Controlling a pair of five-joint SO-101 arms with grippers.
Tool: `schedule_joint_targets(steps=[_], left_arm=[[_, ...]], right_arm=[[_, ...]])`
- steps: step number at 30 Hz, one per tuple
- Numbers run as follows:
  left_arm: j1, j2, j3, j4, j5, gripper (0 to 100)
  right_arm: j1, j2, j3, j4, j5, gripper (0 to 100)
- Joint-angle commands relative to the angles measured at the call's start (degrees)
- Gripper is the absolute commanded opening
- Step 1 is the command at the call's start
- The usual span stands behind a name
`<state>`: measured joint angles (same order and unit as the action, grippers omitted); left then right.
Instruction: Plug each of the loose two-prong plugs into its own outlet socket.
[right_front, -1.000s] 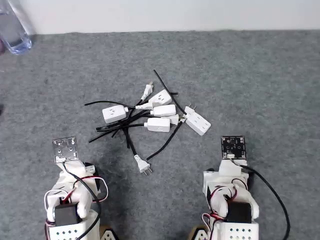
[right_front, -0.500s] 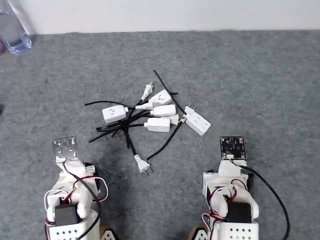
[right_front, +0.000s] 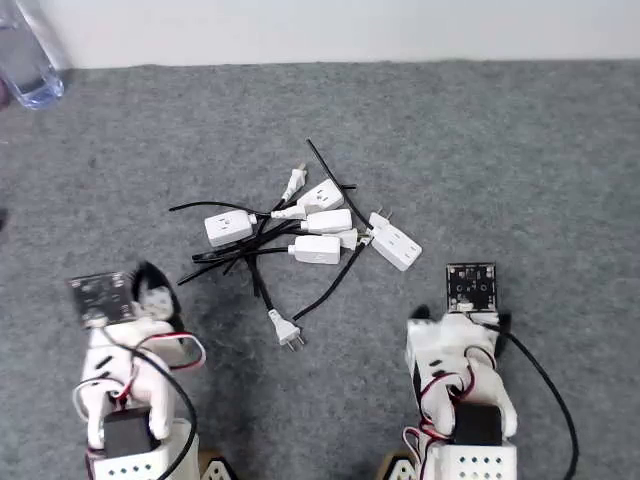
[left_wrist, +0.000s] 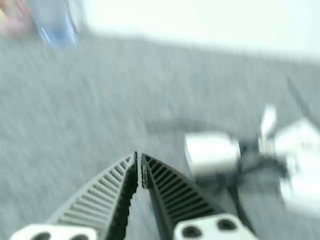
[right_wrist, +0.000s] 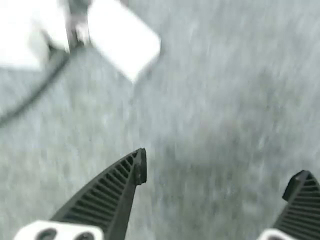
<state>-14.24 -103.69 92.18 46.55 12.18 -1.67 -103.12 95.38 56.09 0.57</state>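
- Left gripper (left_wrist: 139, 159) raised at the near edge of the grey mat (right_front: 520, 150), angled outward, jaws pinched almost together, nothing held.
- Right gripper (right_wrist: 220, 167) low, jaws spread wide, empty over bare mat.
- White outlet sockets (right_front: 318, 222) tangled with black cords (right_front: 240, 254) mid-mat, beyond both arms.
- One loose plug (right_front: 287, 333) lies nearest, well apart from both grippers.
- Clear bottle (right_front: 25, 60) in the far corner.

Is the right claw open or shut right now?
Open. In the right wrist view the right claw has its fingers wide apart, with bare grey carpet between them and nothing held.
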Motion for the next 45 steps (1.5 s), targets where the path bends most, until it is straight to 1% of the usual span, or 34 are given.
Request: schedule_joint_targets(steps=[1,3,6,8,10,12,13,14,20,21,23,25,27,30,33,36,38,41,45], left_arm=[[-5.4,-0.6,-6.5,-5.9,0.4,2],[-8.0,-0.6,-9.6,-4.7,0.5,2],[-8.4,-0.6,-11.6,-2.8,0.2,2],[-8.4,-0.6,-11.3,0.3,-0.7,2],[-8.1,-0.6,-11.9,3.3,-6.7,2],[-8.0,-0.6,-12.9,5.1,-16.1,2],[-7.8,-0.6,-13.4,5.7,-19.3,2],[-7.5,-0.6,-13.9,5.9,-19.9,2],[-5.0,-0.6,-21.5,6.9,-12.8,2],[-3.8,-0.6,-22.7,7.1,-12.2,2],[-1.8,-0.6,-24.9,8.7,-13.1,2],[-1.2,-0.7,-27.9,12.2,-16.1,2],[-1.1,-0.7,-31.3,12.8,-17.0,2],[-1.1,-0.5,-37.2,12.8,-13.2,2],[-0.1,0.2,-42.5,12.9,-12.6,5],[1.9,6.0,-44.4,13.2,-12.6,13],[2.1,12.9,-45.7,13.3,-12.5,16],[2.1,25.4,-49.5,13.3,-12.5,16],[2.4,42.2,-57.3,13.3,-12.7,16]], right_arm=[[-0.4,-0.5,1.1,-12.4,0.6,42.6],[0.7,-0.5,1.1,-16.5,0.6,42.5],[1.8,-0.5,1.1,-21.6,0.4,42.5],[3.6,-0.5,1.1,-24.0,0.4,42.5],[6.0,-0.5,1.1,-25.1,0.4,42.5],[8.2,-0.5,0.6,-26.1,0.4,42.5],[9.0,-0.5,0.6,-26.4,0.3,42.5],[9.4,-0.5,0.5,-26.5,0.3,42.6],[9.6,-0.5,-3.4,-24.6,0.3,42.6],[9.5,-0.5,-3.9,-24.1,0.3,42.6],[9.3,-0.5,-4.6,-22.9,0.3,42.4],[8.7,-0.5,-6.2,-20.4,0.6,42.4],[8.7,-0.5,-9.3,-16.1,0.7,42.4],[8.3,-0.5,-18.0,-7.0,0.6,42.6],[7.5,-0.2,-28.1,-1.3,0.2,42.6],[3.1,0.2,-35.0,2.0,0.5,42.5],[-1.3,0.2,-37.2,3.7,0.6,42.4],[-6.4,0.4,-37.7,5.0,0.7,42.4],[-7.3,6.3,-37.7,4.2,0.6,42.4]])
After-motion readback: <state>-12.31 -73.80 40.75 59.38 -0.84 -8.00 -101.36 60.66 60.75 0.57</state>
